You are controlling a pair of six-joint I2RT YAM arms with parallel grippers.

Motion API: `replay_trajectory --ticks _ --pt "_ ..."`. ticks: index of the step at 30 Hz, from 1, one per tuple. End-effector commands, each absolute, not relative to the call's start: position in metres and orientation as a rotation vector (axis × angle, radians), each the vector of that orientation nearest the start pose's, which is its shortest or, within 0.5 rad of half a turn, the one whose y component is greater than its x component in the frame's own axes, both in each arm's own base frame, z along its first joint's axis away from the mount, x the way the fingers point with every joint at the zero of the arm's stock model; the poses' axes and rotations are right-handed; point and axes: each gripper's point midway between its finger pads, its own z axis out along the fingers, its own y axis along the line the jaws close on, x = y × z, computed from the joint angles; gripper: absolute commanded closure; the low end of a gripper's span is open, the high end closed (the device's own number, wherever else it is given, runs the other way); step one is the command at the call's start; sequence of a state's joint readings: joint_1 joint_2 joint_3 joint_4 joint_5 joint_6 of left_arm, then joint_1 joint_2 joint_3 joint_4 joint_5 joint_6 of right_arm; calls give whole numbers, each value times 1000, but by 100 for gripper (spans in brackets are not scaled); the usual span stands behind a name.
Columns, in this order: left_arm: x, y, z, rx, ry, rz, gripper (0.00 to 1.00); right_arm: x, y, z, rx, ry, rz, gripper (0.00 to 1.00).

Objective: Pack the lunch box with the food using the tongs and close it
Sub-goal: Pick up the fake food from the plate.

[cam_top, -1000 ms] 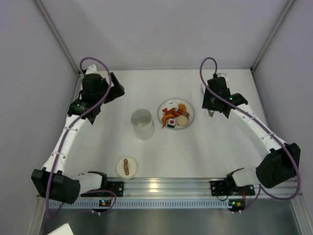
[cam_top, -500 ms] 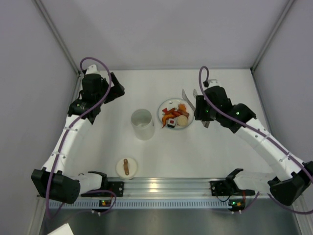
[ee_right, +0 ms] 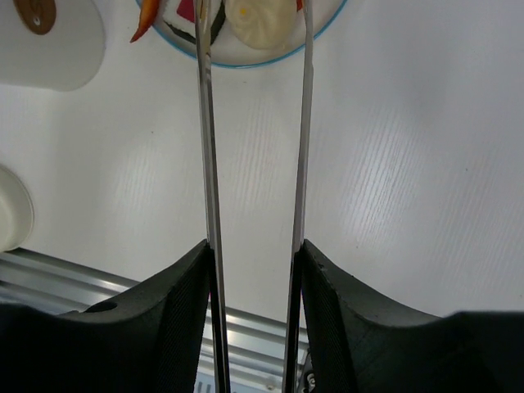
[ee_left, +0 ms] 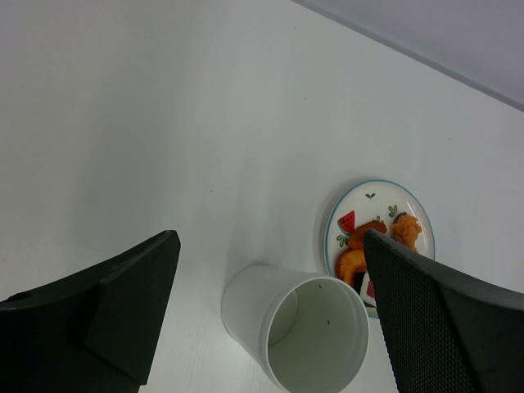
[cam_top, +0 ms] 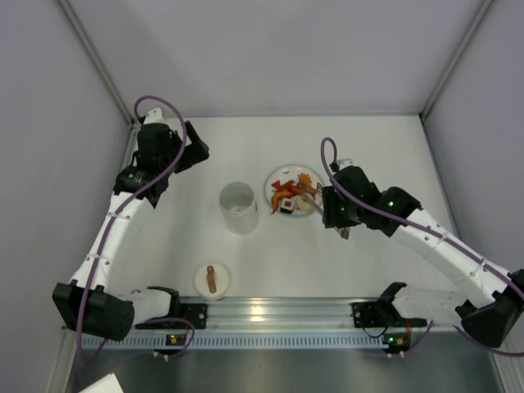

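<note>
The lunch box [cam_top: 238, 206] is an open white cup standing left of the plate; the left wrist view shows its empty inside [ee_left: 299, 332]. Its lid [cam_top: 211, 280] with the brown strap lies near the front rail, and shows again as the lid [ee_right: 49, 41] in the right wrist view. The food [cam_top: 288, 195] lies on the plate: orange and red pieces, a beige ball [ee_right: 260, 15] and a sushi cube [cam_top: 287, 207]. My right gripper [cam_top: 337, 214] is shut on the tongs [ee_right: 209, 147], whose two arms run forward with their tips over the food. My left gripper [cam_top: 192, 147] hangs open at the back left.
The food sits on a flat plate [cam_top: 273, 177] with a blue rim and fruit marks, right of centre. A metal rail [cam_top: 270, 311] runs along the near edge. Grey walls close in the table on the left, back and right.
My right arm has swung from the back right towards the plate, carrying the tongs; their tips now reach over the food. The left arm has not moved.
</note>
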State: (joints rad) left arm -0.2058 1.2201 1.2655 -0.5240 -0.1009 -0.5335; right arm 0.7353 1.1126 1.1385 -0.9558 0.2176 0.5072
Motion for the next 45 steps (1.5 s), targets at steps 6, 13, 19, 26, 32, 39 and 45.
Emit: replay_trajectory --ticks 6,13,19,26,32,39,45 --pt "368 -82 290 -401 2009 -372 1 191 169 183 -214 2518 295 55" --pt "367 -81 289 -403 2010 -368 1 196 177 163 -223 2538 266 56" --pt "368 -81 288 -401 2011 -364 1 207 186 162 -217 2520 271 55" --pt "368 -81 287 -403 2016 -364 1 219 184 162 -212 2496 201 55" --pt "368 -82 287 -402 2015 -366 1 223 187 163 -207 2488 204 60" --pt "368 -81 286 -401 2018 -364 1 225 189 176 -199 2460 228 85" --pt "368 -82 286 -401 2018 -366 1 224 187 211 -200 2407 270 89"
